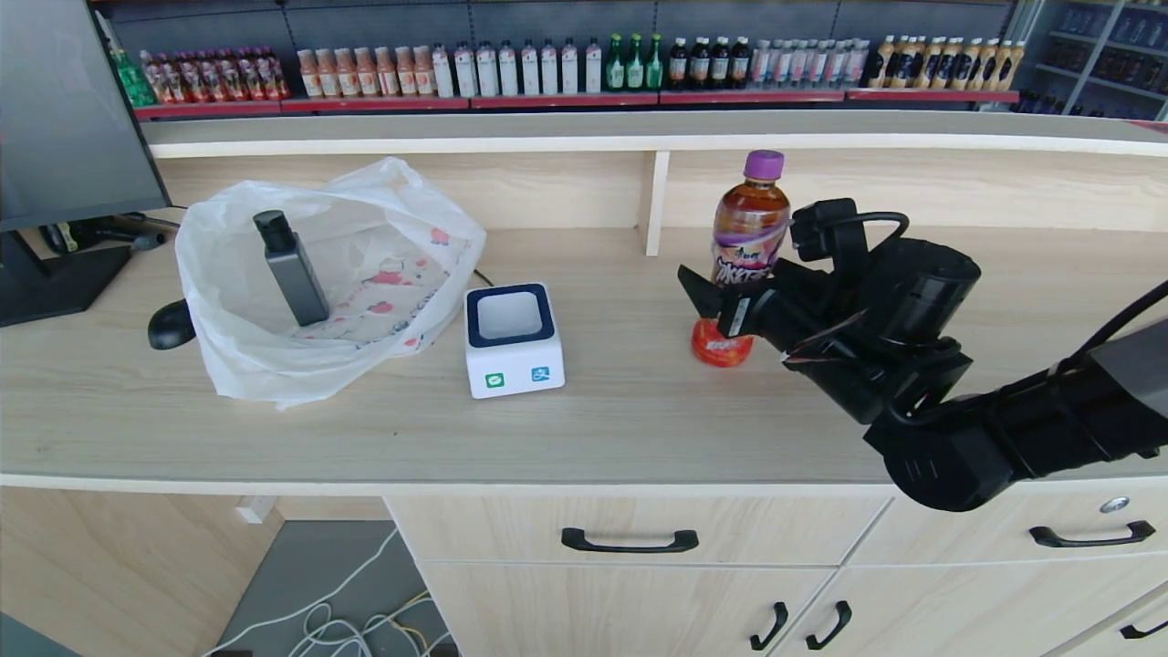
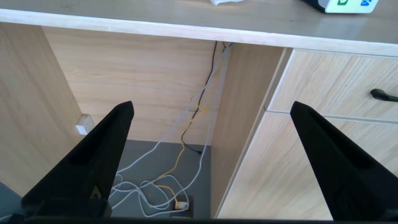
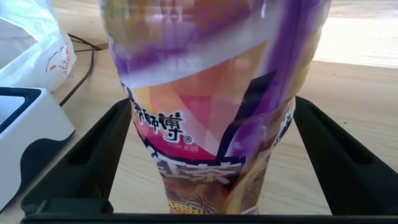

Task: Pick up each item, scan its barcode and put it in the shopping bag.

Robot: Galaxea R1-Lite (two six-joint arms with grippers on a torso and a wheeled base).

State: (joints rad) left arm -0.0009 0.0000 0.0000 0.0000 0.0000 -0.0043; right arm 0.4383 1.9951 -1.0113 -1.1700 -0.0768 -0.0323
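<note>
One grey item [image 1: 292,269] already sits in the shopping bag [image 1: 228,310]. The bottle [image 1: 750,228] stands upright on the table [image 1: 593,429], right of the scanner [image 1: 513,339], not yet lifted or scanned. My right gripper [image 1: 730,306] straddles its lower part with fingers apart, not clamped. My left gripper [image 2: 211,109] is held out past the front table edge, fingers wide apart and holding nothing.

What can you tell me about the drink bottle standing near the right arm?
The bottle is clear plastic holding amber drink, with a purple cap, a purple-and-orange wrap label and a red-orange base. It stands upright, cap on, on the wooden counter, to the right of the scanner. The right tool brackets its lower half, fingers open on either side; contact cannot be judged.
</note>
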